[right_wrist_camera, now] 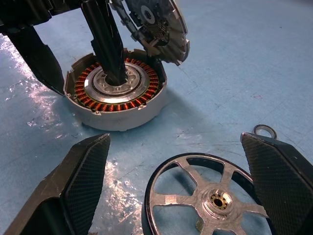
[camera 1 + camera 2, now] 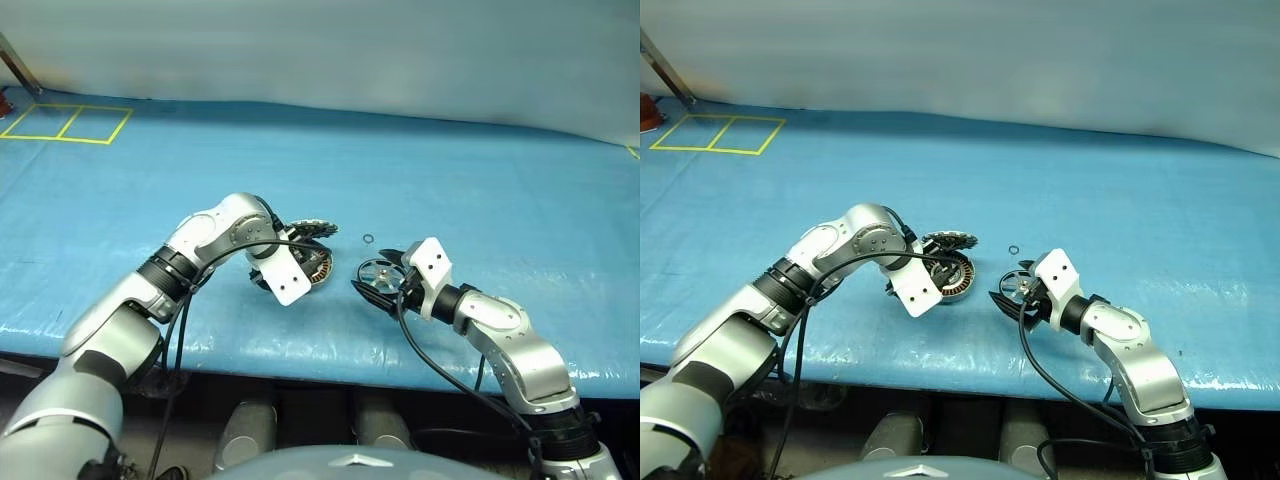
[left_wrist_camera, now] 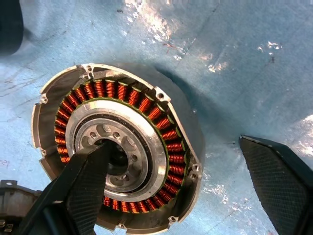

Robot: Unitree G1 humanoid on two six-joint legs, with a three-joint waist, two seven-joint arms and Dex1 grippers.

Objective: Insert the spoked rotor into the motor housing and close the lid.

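Plainly little is done: the spoked rotor lies on the desk between the released right gripper's fingers, the released left gripper straddles the motor housing, and the lid stands raised.

The spoked rotor is lying flat beside the motor housing, whose toothed lid is standing tilted open.
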